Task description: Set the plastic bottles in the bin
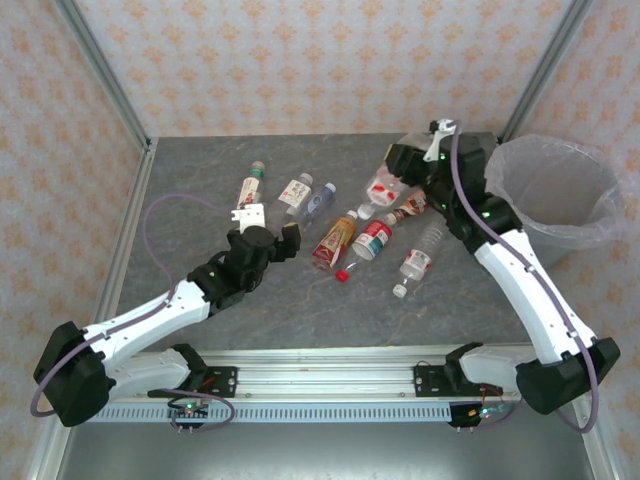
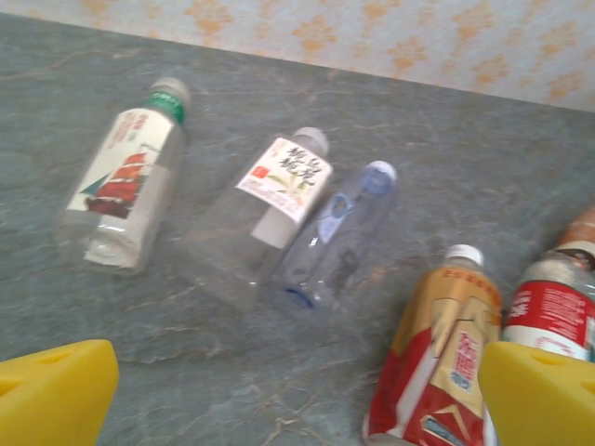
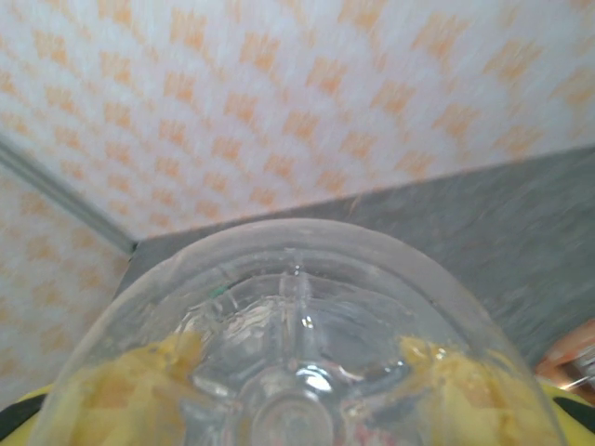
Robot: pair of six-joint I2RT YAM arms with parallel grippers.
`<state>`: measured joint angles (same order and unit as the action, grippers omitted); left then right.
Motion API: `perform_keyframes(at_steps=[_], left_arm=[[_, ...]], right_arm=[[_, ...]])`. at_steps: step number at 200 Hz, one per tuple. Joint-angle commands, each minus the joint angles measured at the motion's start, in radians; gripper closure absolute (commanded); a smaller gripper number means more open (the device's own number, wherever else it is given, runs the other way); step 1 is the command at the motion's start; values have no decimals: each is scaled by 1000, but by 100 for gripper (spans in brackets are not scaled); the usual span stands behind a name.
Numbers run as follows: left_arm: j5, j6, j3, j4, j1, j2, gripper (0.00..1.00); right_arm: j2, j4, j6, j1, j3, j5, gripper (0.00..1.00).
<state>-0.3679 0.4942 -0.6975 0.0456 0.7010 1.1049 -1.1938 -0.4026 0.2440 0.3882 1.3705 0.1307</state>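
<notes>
within right tool point(image 3: 297, 409), clear ribbed round bottle point(image 3: 297, 316)

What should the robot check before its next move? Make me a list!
1. Right jaws shut on a clear bottle: ok.
2. That bottle above the bin: not ok, it is off to one side.
3. Bin upright, mouth open: ok.
4. Left jaws open: ok.
5. Left jaws around a bottle: not ok; the blue-capped bottle and the gold-red bottle lie ahead on the table.
6. Grip firm enough: cannot tell.
</notes>
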Motion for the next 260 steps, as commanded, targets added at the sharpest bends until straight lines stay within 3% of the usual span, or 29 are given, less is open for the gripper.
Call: perform_keyframes(at_steps=[1,47,96,165,200,260], left_arm=[[-94,74,11,73,-11,11,0],[-89,119,26,68,-18,39,0],[-60,127,22,66,-21,74,0],[-32,134,17,60,-21,90,0],[-71,164,10,87,-22,91,0],[-108,185,15,134,-23,82,0]], right_arm=[[53,-73,-124,-25,87,-147,52],[90,-37,-307,-63,190,-375,51],[86,-10,-404,-200,274,-480,51],[92,51,-487,-365,199,-722,51],[76,50,-440,-503,84,-696,51],[-19,40,-453,-636,-82,-649,50]])
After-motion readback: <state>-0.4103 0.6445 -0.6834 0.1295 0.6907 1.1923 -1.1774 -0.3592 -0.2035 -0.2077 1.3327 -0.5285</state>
